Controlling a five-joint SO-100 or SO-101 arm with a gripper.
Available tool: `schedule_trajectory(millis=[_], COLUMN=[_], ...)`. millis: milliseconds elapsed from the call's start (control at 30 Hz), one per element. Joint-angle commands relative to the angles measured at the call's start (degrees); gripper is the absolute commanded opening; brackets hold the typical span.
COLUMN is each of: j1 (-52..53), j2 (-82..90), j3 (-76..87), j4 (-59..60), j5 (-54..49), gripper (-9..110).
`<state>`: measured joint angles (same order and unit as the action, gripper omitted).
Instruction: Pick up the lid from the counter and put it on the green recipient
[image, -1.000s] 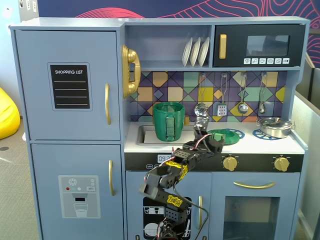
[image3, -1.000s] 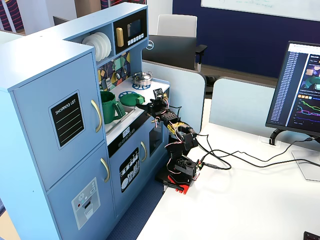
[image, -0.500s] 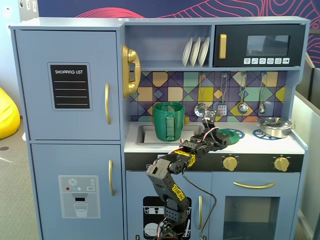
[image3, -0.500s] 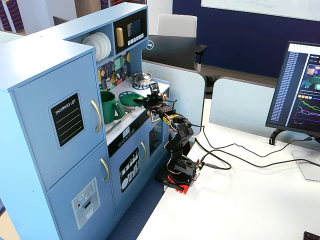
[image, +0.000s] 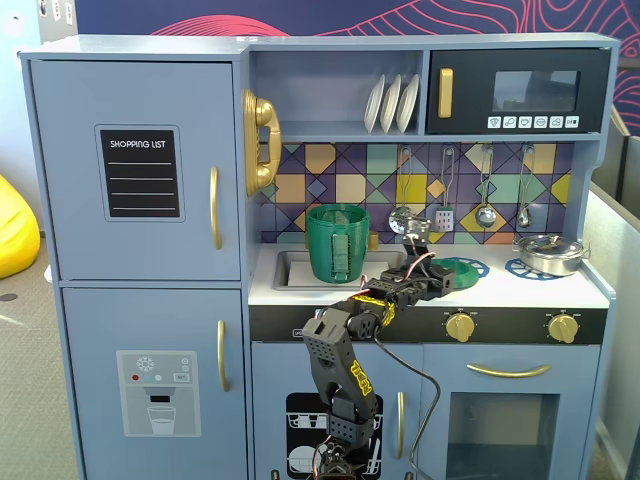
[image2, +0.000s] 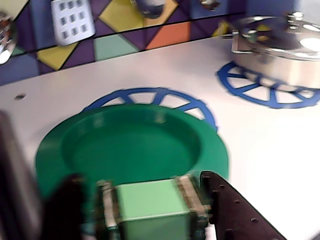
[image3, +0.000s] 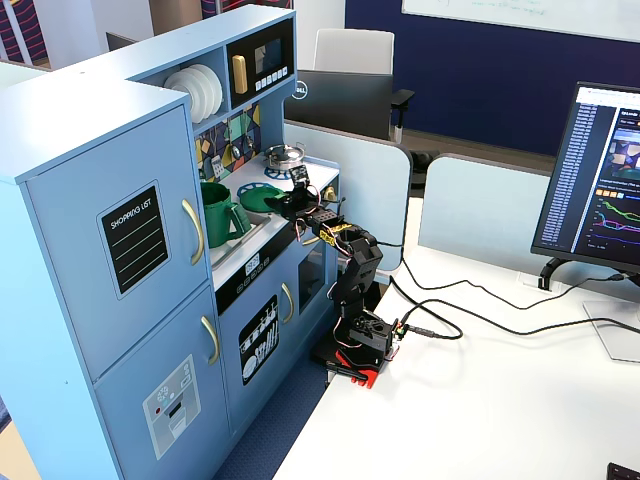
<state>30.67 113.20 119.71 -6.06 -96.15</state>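
The lid (image2: 130, 145) is a flat round green disc lying over the near blue burner ring (image2: 150, 93) on the white counter. My gripper (image2: 150, 202) is at its near edge, the black jaws closed on either side of the pale green tab handle. In a fixed view the lid (image: 460, 267) lies right of the gripper (image: 437, 280). I cannot tell whether the lid is off the counter. The green recipient (image: 337, 243) stands upright and open in the sink, left of the gripper. In the other fixed view it (image3: 215, 215) is left of the lid (image3: 260, 198).
A silver pot with its metal lid (image2: 280, 55) sits on the far burner ring at the right (image: 548, 252). Utensils hang on the tiled back wall (image: 485, 190). The sink (image: 290, 268) is recessed in the counter. Two gold knobs (image: 460, 325) are on the front panel.
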Motion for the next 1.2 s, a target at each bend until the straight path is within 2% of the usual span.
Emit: schedule_trajectory(millis=[0,267,733,967,1167], j1=[-1.76,-1.76,-11.43,-19.25,-22.68], j2=[0.26,1.85,9.32,9.58,8.0], j3=[-4.48,-10.28,-39.64,-45.44,-45.97], j4=[-2.99,-1.49,30.76,36.91,37.09], j5=[-0.44,-0.7,2.64,1.49,1.14], gripper=[0,0,0,0,0])
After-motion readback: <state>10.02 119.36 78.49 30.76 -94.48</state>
